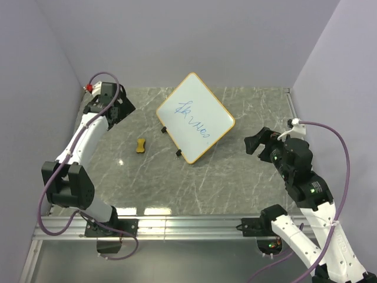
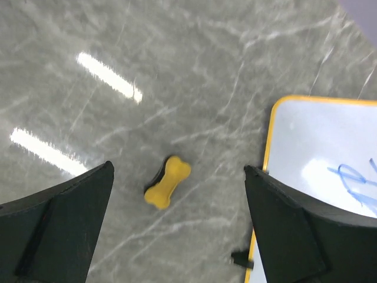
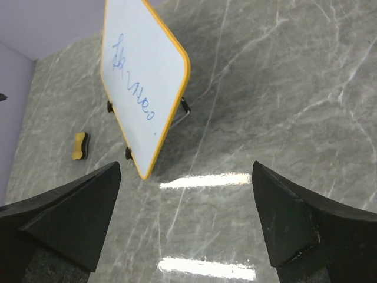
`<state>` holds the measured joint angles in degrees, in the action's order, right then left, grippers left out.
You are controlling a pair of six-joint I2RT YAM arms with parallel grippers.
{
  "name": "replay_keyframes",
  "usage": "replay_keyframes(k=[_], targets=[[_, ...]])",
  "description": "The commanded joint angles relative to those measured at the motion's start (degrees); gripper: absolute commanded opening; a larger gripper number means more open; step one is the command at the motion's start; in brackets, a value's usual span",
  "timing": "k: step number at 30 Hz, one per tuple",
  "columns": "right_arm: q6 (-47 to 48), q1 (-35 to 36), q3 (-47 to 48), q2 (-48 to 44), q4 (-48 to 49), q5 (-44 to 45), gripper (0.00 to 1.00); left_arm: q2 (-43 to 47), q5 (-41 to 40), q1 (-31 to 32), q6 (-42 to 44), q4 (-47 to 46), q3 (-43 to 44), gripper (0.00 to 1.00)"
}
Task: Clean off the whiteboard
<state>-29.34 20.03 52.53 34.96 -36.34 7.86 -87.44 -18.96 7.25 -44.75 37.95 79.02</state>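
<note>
— Between the black fingers (image 2: 65, 224) of your left gripper (image 2: 178, 194), which are standing wide apart and holding nothing, what are you seeing?

— You are looking at the small yellow bone-shaped eraser block with the dark underside (image 2: 168, 183). It is lying flat on the grey marbled tabletop (image 2: 177, 71), and your fingers are hanging clear of it, not touching.

— And on the other side?

— Your right gripper (image 3: 186, 171) is gaping just as wide and carrying nothing. It is hanging over the tabletop to the right of the board, well apart from it.

— Where is the board sitting?

— The large white rounded-corner whiteboard with the thin orange-yellow frame (image 1: 195, 118) is standing toward the far middle of the table. It is leaning back on small black feet (image 3: 128, 153) and a wire prop (image 3: 186, 112), turned cornerwise to you. The eraser is lying near its left edge, apart from it.

— How far along are you getting?

— By my reading, no wiping is showing yet. The blue scribbles (image 1: 191, 122) are running whole across the white face, with no smear or cleared strip that I can make out. You are facing the entire job: closing on the eraser, carrying it over, and rubbing the writing off.
</note>
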Motion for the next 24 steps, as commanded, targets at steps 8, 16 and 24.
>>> replay_keyframes(k=[8, 16, 24], targets=[[-1.4, 0.4, -1.6, -1.1, -5.9, -2.8, 0.96, 3.0, 21.3, 0.1, 6.5, -4.6, -8.0, 0.99], [1.2, 0.4, -1.6, -2.7, -9.9, 2.2, 0.97, 4.9, 16.7, 3.3, 6.1, -8.2, -8.5, 0.99], [2.1, 0.4, -1.7, -0.7, -11.2, 3.3, 0.98, -9.9, 17.1, 2.6, 14.1, -0.9, -0.9, 0.84]])
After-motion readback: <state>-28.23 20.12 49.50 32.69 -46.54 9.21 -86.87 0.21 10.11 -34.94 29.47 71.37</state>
